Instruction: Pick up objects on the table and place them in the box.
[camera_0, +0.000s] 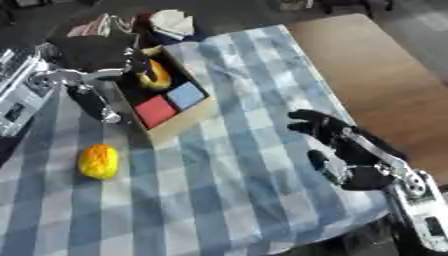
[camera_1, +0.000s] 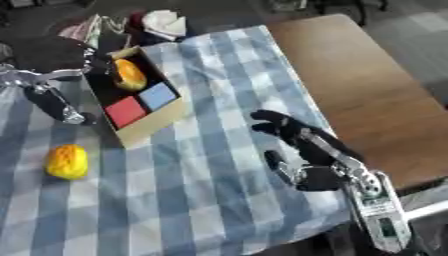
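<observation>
Left hand (camera_0: 131, 60) over the far end of the box (camera_0: 179, 125), fingers open near an orange-yellow fruit (camera_0: 156, 74) inside it; red block (camera_0: 156, 111) and blue block (camera_0: 185, 95) also in the box; 2nd yellow fruit (camera_0: 98, 161) lies on the checked cloth (camera_0: 227, 190); right hand (camera_0: 337, 145) released, fingers relaxed.

Blue-and-white checked tablecloth (camera_0: 236, 190) covers most of the table, hanging off the near edge. Bare brown wooden tabletop (camera_0: 376, 75) shows at the right, beyond the cloth. Past the far edge: a white crumpled thing (camera_0: 172, 22) (paper or cloth, can't tell) and a striped reddish item (camera_0: 94, 26) beside it, on dark floor.
</observation>
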